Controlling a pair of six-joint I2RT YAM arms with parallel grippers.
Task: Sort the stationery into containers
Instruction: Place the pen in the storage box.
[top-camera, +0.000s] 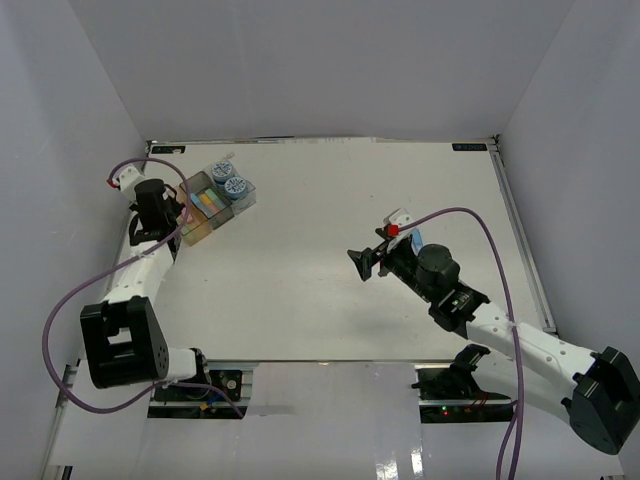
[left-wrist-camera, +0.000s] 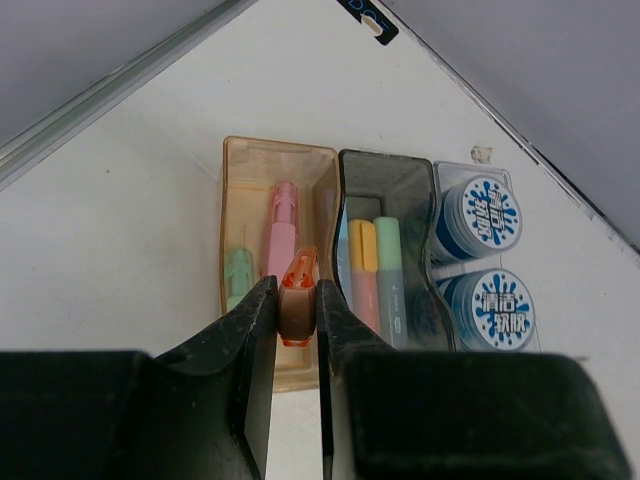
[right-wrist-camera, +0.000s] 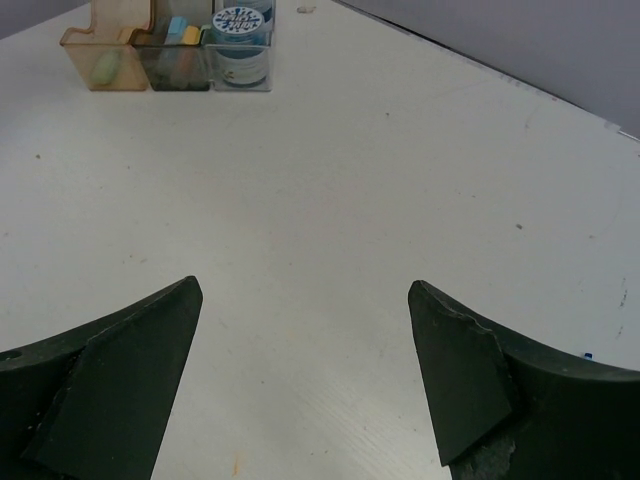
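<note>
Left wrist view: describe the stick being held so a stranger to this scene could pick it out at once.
On the table, far left, stand three joined bins. At the near end of the orange-tan bin, the left gripper is shut on a short orange stick. It alone is pinched between fingers; the pink stick and green stick lie in the bin.

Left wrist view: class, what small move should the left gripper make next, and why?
Probably open the left gripper to drop the short orange marker stick: it is pinched in shut jaws above the orange-tan translucent bin, where a pink stick and a pale green stick already lie.
</note>
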